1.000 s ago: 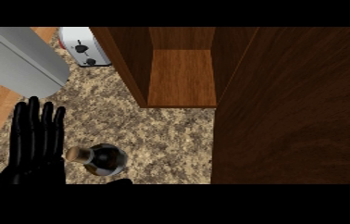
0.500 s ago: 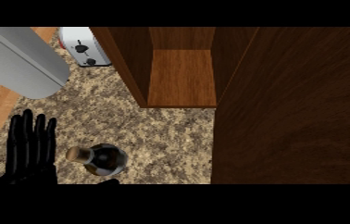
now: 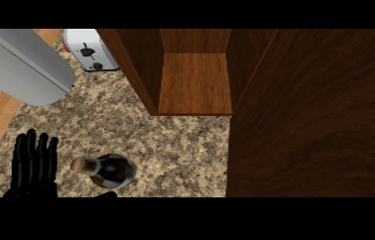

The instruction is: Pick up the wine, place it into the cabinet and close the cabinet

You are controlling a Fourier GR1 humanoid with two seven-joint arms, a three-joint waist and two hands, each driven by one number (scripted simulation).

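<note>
Standing upright on the speckled beige granite tabletop (image 3: 183,150), near its front edge toward the left, is the dark glass wine bottle (image 3: 110,170) with a tan cork stopper, seen from above.

Showing at the front left corner is the black left robot hand (image 3: 33,167), its fingers straight and pointing toward the back edge, holding nothing; it is lying just beside the bottle without touching it. A small dark shape is peeking in at the front edge below the bottle; what it is cannot be told. The right robot hand is not showing.

Rising from the tabletop's back is the open brown wooden cabinet (image 3: 194,80), its lighter wooden shelf floor lying bare. Its dark wooden door (image 3: 304,115) is filling the right side.

Sitting at the back left are a white toaster (image 3: 92,50) with black knobs and a large grey rounded metal object (image 3: 29,68).
</note>
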